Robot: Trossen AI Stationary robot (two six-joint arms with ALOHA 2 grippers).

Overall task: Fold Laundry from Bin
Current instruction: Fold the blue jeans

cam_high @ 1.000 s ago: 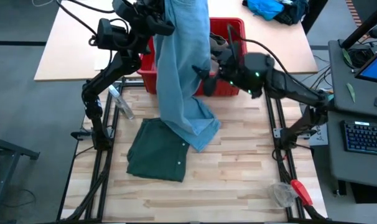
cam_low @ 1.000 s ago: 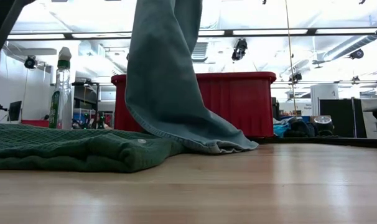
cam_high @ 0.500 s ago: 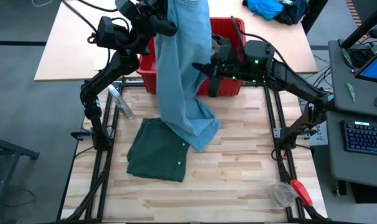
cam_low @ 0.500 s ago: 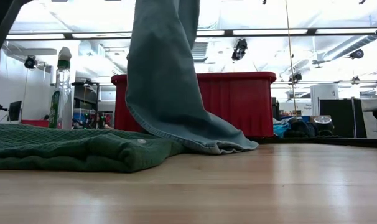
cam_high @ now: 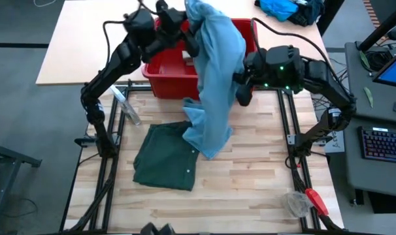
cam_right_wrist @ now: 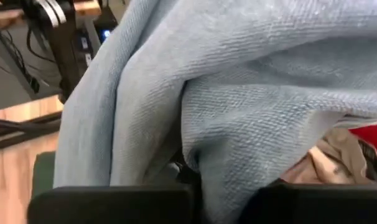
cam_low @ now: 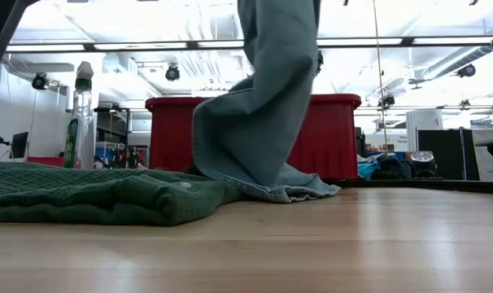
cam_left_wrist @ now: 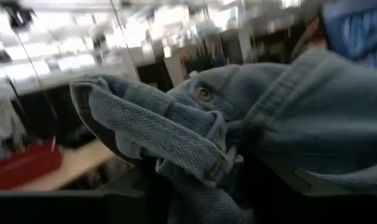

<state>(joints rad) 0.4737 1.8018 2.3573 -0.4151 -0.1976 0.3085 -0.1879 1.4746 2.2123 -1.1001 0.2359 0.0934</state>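
Note:
The light blue denim trousers [cam_high: 214, 72] hang high in front of the red bin [cam_high: 168, 65]. Their hems [cam_low: 303, 189] rest on the table and on the dark green shorts [cam_high: 164, 156], which lie flat near the middle. My left gripper [cam_high: 188, 29] is above the bin at the trousers' top, its fingers parted around the waistband. My right gripper [cam_high: 240, 88] is at the bin's right end, shut on the trousers halfway down. A khaki piece [cam_right_wrist: 319, 168] lies in the bin. My left gripper has the bunched waistband [cam_left_wrist: 204, 165], near the button, lying between its parted fingers; the cloth hangs down from there. My right gripper pinches a fold of the trouser leg [cam_right_wrist: 198, 165] about halfway down, coming level from the table's right. The cloth hangs slack below it, hems on the table.
A clear plastic bottle [cam_high: 127, 108] stands at the table's left edge. A bright blue cloth heap [cam_high: 283, 10] sits on the far table. A red-handled tool and a clear object [cam_high: 302, 199] lie at the near right corner. Bare wood shows along the near edge.
My right gripper has shut on the trouser leg and pulled it toward the table's right edge. My left gripper has moved right above the bin and its fingers have parted. The hanging trousers have swung right and bunched, while the hems stayed on the table.

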